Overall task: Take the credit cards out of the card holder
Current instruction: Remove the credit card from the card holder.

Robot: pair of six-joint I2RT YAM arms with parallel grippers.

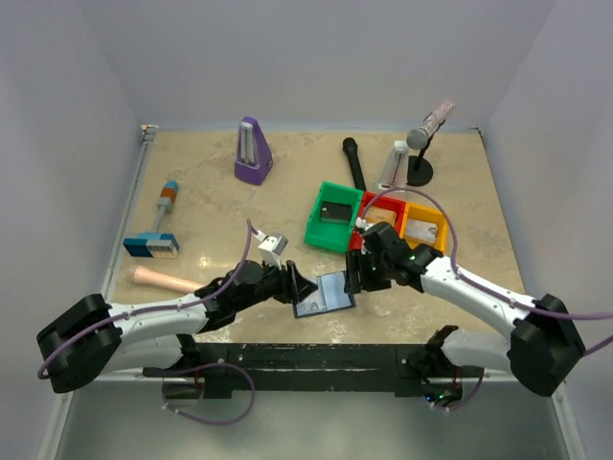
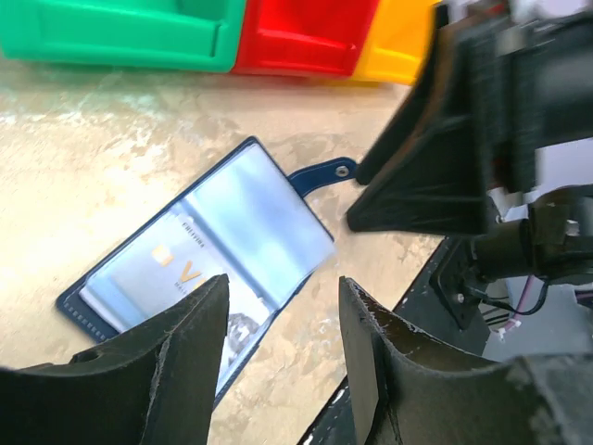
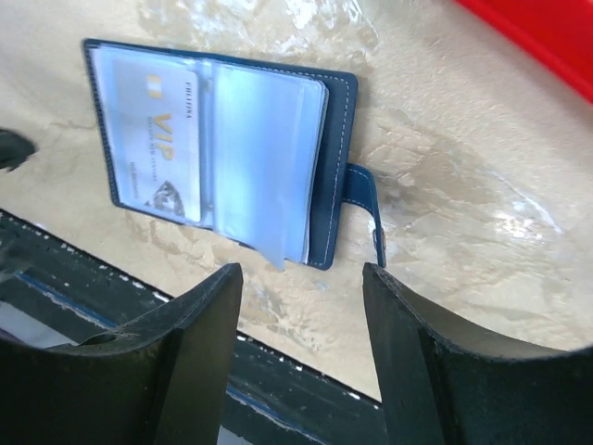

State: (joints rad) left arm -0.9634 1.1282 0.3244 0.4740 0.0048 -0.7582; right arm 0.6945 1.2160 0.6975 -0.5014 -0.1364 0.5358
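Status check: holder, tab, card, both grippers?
Card holder: open, lying flat.
Snap tab: unfastened.
VIP card: in its sleeve, not yet out.
Left gripper: open, empty.
Right gripper: open, empty.

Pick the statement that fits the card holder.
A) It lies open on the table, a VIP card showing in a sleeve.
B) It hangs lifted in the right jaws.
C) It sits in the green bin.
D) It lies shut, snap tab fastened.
A: the card holder lies spread open on the table, snap tab loose, with the VIP card visible behind a clear sleeve.
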